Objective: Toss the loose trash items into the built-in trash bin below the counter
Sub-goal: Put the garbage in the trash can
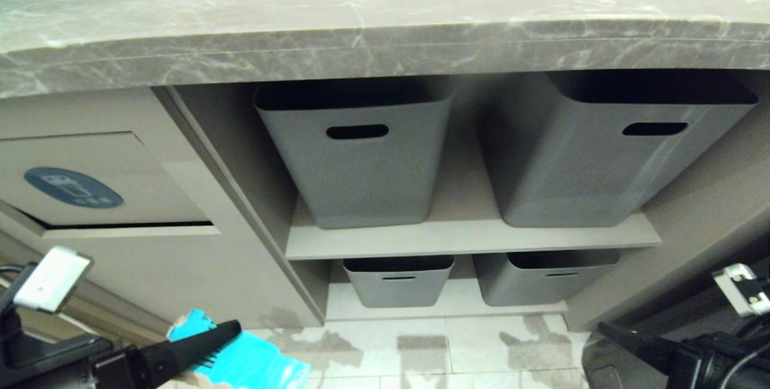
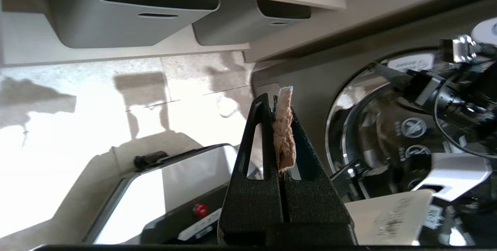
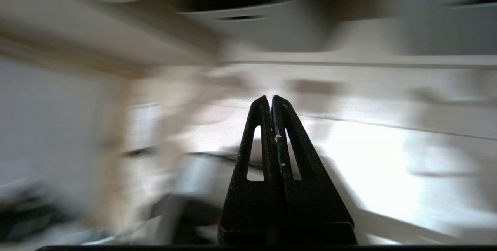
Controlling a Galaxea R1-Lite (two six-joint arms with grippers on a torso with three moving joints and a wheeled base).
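At the lower left of the head view, the left gripper (image 1: 231, 329) had its fingers (image 2: 256, 134) pinched on the teal wrapper (image 1: 258, 359) and a tan cardboard scrap (image 2: 283, 127) — both low over the floor tiles (image 1: 421, 347). At the lower right the right gripper (image 1: 604, 330) sat low, fingers pressed together, holding nothing. Beyond, mid-left, stood the bin flap (image 1: 120, 160) with its blue sticker (image 1: 73, 187); grey baskets (image 1: 361, 160) filled the shelves under the worktop (image 1: 385, 46).

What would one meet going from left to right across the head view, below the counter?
Trash bin flap → left gripper holding the teal wrapper → upper left grey basket → upper right grey basket → right gripper.
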